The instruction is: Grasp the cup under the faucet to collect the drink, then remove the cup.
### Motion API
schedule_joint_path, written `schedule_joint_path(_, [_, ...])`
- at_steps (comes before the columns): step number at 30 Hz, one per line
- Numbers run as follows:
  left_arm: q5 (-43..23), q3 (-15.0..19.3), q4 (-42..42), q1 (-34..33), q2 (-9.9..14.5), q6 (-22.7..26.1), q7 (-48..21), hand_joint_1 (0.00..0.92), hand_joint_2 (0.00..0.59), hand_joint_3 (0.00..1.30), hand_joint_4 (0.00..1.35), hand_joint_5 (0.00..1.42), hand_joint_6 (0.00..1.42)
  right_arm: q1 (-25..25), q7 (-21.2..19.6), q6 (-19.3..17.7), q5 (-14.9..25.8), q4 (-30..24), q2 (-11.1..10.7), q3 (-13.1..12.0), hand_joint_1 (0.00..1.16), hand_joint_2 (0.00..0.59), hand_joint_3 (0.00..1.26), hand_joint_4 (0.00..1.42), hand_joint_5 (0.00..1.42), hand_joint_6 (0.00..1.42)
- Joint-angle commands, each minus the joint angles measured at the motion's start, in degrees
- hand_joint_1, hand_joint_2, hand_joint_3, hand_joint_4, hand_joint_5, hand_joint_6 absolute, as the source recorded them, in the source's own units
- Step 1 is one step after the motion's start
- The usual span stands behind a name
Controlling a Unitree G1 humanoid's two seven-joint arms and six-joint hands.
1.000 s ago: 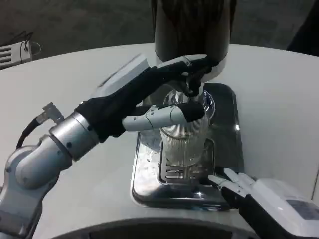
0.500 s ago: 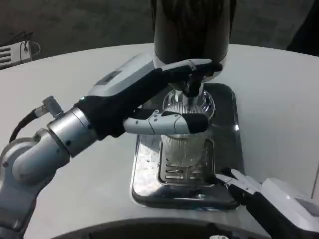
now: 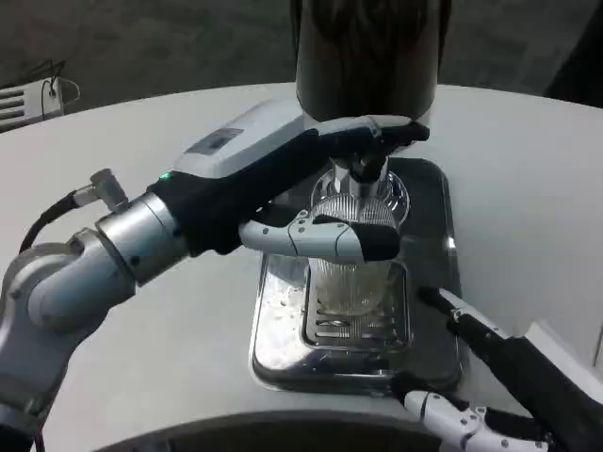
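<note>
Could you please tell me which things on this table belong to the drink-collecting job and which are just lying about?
Part of the job:
ribbed clear cup, standing on the drip tray
faucet of the dark dispenser
steel drip tray

Just lying about:
white object at the table's far left edge

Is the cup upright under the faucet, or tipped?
Upright: the ribbed cup stands on the drip tray grate below the faucet.
</note>
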Motion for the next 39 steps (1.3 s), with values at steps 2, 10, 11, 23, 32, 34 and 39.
schedule_joint_path(2, [3.2, -2.9, 3.0, 0.8, 0.7, -1.8, -2.3, 0.000, 0.067, 0.21, 0.17, 0.29, 0.34, -0.9, -9.7, -1.2, 7.1, 5.4, -0.9, -0.5, 0.69, 0.285, 0.00, 0.00, 0.04, 0.03])
schedule_joint_path(10, [3.3, -3.1, 5.1, 0.1, 0.6, -3.2, -2.0, 0.000, 0.069, 0.21, 0.17, 0.29, 0.34, -2.5, -24.1, -7.1, 9.5, 13.9, -4.0, 2.3, 0.79, 0.219, 0.00, 0.00, 0.07, 0.05])
schedule_joint_path(11, [3.2, -3.1, 5.2, 0.1, 0.7, -3.4, -2.0, 0.000, 0.069, 0.21, 0.17, 0.29, 0.34, -3.0, -25.6, -7.7, 9.6, 15.1, -4.3, 2.6, 0.80, 0.219, 0.00, 0.00, 0.07, 0.05])
schedule_joint_path(23, [3.3, -2.9, 5.5, 0.2, 1.6, -4.1, -1.9, 0.000, 0.071, 0.21, 0.17, 0.29, 0.34, -7.1, -34.6, -8.8, 13.9, 25.0, -6.1, 4.5, 0.83, 0.207, 0.00, 0.00, 0.07, 0.06])
schedule_joint_path(32, [3.0, -2.8, 4.8, 0.2, 2.2, -4.0, -2.0, 0.000, 0.071, 0.21, 0.17, 0.29, 0.33, -11.7, -37.6, -8.5, 17.0, 30.1, -6.8, 5.7, 0.83, 0.204, 0.00, 0.00, 0.06, 0.06])
schedule_joint_path(34, [3.0, -2.7, 4.4, 0.3, 2.3, -3.9, -2.1, 0.000, 0.071, 0.21, 0.17, 0.29, 0.33, -12.9, -38.2, -8.4, 17.5, 31.4, -6.8, 5.7, 0.84, 0.204, 0.00, 0.00, 0.06, 0.06])
schedule_joint_path(39, [2.9, -2.6, 3.7, 0.4, 2.7, -3.6, -2.3, 0.000, 0.071, 0.21, 0.17, 0.29, 0.33, -15.1, -39.1, -8.2, 18.6, 33.7, -7.0, 5.9, 0.84, 0.203, 0.00, 0.00, 0.06, 0.06])
